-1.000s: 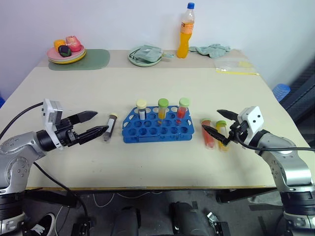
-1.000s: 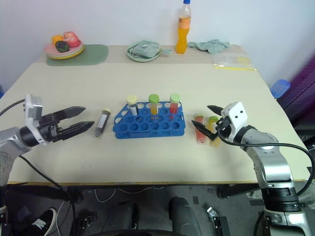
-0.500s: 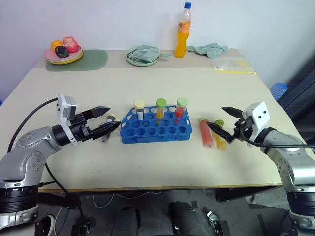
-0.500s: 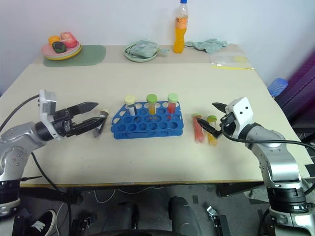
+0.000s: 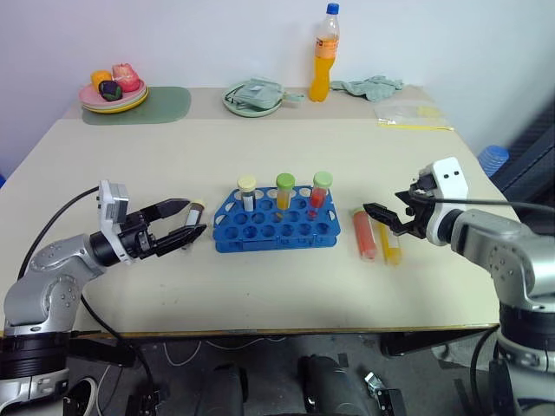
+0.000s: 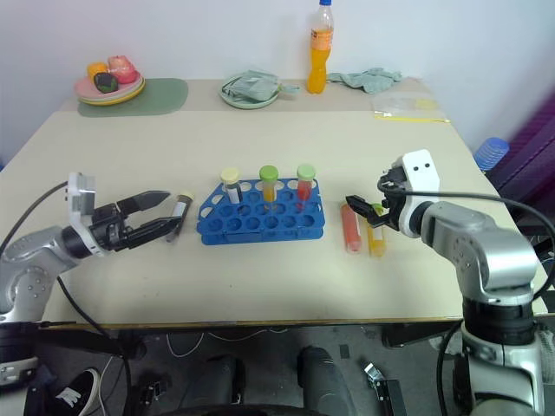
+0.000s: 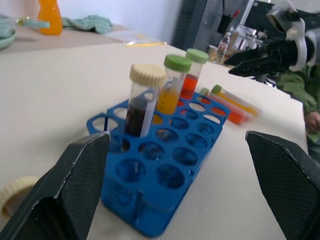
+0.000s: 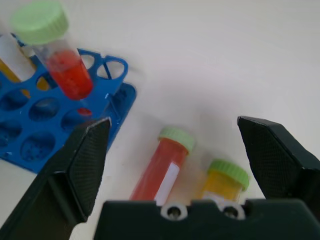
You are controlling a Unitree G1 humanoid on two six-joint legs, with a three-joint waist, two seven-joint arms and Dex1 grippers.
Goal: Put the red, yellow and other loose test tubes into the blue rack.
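On the tabletop (image 5: 260,286), the left gripper (image 5: 178,224) hovers with its fingers spread, empty, its tips just beside a dark test tube (image 5: 192,217) lying flat at the left end of the blue rack (image 5: 276,229). Three capped tubes stand upright in the rack's second row from the back. To the right of the rack lie a red tube (image 5: 363,232) and a yellow tube (image 5: 388,239), side by side. The right gripper (image 5: 392,214) hangs above them, fingers spread, holding nothing.
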